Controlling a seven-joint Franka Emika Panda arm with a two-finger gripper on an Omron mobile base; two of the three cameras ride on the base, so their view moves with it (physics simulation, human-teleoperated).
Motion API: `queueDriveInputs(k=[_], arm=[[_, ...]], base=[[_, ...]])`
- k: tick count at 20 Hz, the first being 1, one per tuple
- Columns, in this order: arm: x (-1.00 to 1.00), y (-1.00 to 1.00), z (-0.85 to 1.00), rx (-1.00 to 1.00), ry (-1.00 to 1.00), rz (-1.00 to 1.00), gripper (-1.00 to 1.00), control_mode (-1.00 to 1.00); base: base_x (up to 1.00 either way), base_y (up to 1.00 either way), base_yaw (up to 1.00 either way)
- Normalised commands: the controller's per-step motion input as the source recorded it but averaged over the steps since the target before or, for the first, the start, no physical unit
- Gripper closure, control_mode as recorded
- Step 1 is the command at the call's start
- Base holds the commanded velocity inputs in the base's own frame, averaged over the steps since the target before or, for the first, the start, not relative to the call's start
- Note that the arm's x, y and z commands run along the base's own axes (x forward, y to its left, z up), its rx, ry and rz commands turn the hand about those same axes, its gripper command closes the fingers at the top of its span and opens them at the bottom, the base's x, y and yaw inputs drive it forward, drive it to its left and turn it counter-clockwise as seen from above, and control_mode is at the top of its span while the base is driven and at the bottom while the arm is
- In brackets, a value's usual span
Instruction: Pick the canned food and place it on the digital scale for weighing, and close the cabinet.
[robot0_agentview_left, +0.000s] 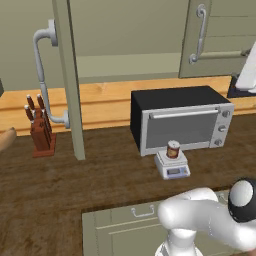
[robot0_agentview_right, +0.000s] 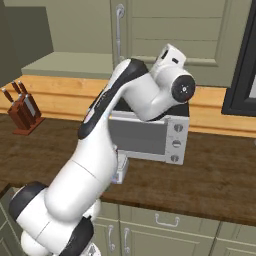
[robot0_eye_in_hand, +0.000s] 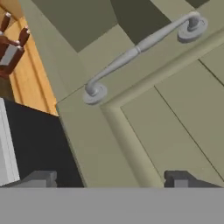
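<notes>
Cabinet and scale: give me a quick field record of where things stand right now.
canned food: upright on the digital scale
scale location: wooden counter, in front of the toaster oven
cabinet, left door: swung open, edge toward the camera
cabinet, right door: looks closed, bar handle facing the hand
hand: open, nothing held, close to the right door
knife block: on the counter, left of the open door
remaining: close the cabinet
</notes>
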Motion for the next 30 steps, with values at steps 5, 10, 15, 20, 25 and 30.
queueDriveInputs(k=[5, 10, 15, 20, 25, 30], arm=[[-1.0, -0.02, 0.04, 0.07, -0.13, 0.0, -1.0, -1.0], [-1.0, -0.01, 0.0, 0.11, -0.16, 0.0, -1.0, -1.0], [-0.99, 0.21, 0.04, 0.09, -0.28, 0.0, -1.0, -1.0], [-0.99, 0.31, 0.22, 0.09, -0.31, 0.0, -1.0, -1.0], [-1.0, 0.81, 0.2, 0.04, -0.31, 0.0, -1.0, -1.0], [-1.0, 0.91, 0.39, 0.0, -0.28, 0.0, -1.0, -1.0]], base=[[0.0, 0.0, 0.0], [0.0, 0.0, 0.0], [0.0, 0.0, 0.0], [0.0, 0.0, 0.0], [0.0, 0.0, 0.0], [0.0, 0.0, 0.0]])
